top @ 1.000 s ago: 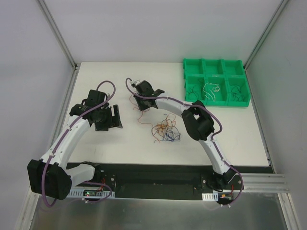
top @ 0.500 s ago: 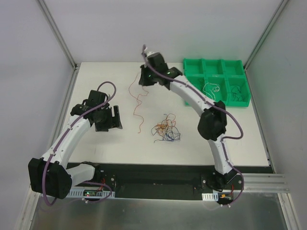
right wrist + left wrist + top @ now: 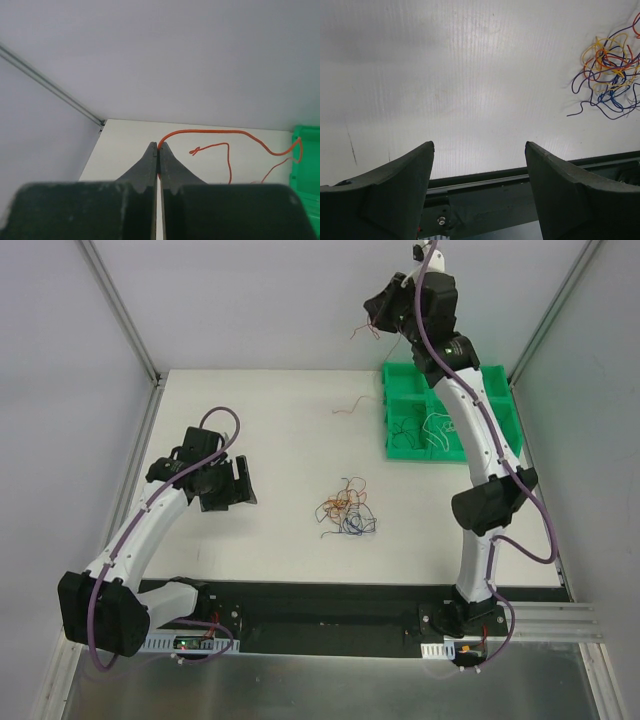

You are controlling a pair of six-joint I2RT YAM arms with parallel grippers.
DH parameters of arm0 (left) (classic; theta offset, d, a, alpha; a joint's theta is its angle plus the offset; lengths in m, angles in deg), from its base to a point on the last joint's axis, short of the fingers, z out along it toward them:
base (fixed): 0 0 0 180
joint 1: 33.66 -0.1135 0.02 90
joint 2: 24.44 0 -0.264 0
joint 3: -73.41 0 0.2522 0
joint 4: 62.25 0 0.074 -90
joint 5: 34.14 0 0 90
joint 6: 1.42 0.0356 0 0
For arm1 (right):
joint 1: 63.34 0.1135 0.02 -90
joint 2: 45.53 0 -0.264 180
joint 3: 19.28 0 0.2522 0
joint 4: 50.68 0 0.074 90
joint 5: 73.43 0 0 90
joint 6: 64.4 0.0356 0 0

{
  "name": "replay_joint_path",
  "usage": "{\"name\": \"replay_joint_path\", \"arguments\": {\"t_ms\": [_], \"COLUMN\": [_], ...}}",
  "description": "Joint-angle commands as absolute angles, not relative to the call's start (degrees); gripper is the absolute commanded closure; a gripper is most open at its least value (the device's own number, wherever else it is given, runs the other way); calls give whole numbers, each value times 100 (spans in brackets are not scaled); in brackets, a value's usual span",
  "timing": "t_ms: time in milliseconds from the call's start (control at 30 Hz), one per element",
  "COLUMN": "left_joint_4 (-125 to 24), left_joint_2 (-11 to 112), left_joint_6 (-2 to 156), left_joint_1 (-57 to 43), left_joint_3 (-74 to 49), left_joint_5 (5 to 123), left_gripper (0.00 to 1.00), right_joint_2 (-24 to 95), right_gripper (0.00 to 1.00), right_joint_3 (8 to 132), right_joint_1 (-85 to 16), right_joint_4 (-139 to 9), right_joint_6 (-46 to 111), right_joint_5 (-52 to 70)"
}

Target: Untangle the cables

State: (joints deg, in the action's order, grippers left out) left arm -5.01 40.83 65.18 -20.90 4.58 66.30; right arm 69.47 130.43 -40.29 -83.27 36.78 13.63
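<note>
A knot of thin orange, red, blue and black cables (image 3: 345, 513) lies on the white table's middle; it also shows in the left wrist view (image 3: 610, 67) at the upper right. My right gripper (image 3: 376, 308) is raised high above the table's back, beside the green tray, and is shut on one orange-red cable (image 3: 225, 135), which hangs from the fingertips; its lower end (image 3: 350, 404) trails near the table. My left gripper (image 3: 232, 486) is open and empty, hovering left of the knot.
A green tray (image 3: 497, 378) with several compartments stands at the back right, with black and white wires in some of them. Grey walls enclose the table on three sides. A black rail (image 3: 520, 190) runs along the near edge.
My right gripper has lifted the orange-red cable up and to the right, from the table's middle back to high beside the green tray. The left arm has not moved.
</note>
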Motion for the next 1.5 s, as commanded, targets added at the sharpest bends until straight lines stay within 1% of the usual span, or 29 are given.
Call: {"name": "replay_joint_path", "arguments": {"t_ms": [0,67,200,433,533,733,900,1233,1333,1467], "left_joint_4": [-639,-666,-692,-692,-709,-727,-815,-868,-868,-868], "left_joint_2": [4024,4060,4139,4262,4393,4490,4411,4473,4473,4438], "left_joint_6": [6353,6327,6292,6256,6265,6283,6309,6327,6344,6344], "left_joint_1": [-2100,-2100,-2100,-2100,-2100,-2100,-2100,-2100,-2100,-2100], "left_joint_3": [463,445,401,296,199,102,190,191,181,234], "left_joint_5": [6729,6738,6764,6755,6764,6974,7159,7256,7274,7291], "left_gripper": [27,27,28,28,28,25,23,23,23,23], "right_joint_2": [6732,6872,7189,6900,6891,7005,7093,7339,7435,7418], "right_gripper": [100,100,100,100,100,100,100,100,100,100], "right_joint_3": [13370,13711,14442,14425,14504,14434,14425,14698,14531,13899], "right_joint_1": [-4058,-4136,-4479,-4717,-4778,-5015,-5015,-5112,-5200,-5200], "right_joint_4": [-7843,-7676,-7351,-6569,-6471,-6304,-6365,-5574,-5758,-6030], "right_joint_6": [2713,2378,2341,2271,2235,2340,2253,2534,2543,2315], "right_joint_5": [1822,2104,2255,2290,2316,2290,2246,2395,2413,2343]}}
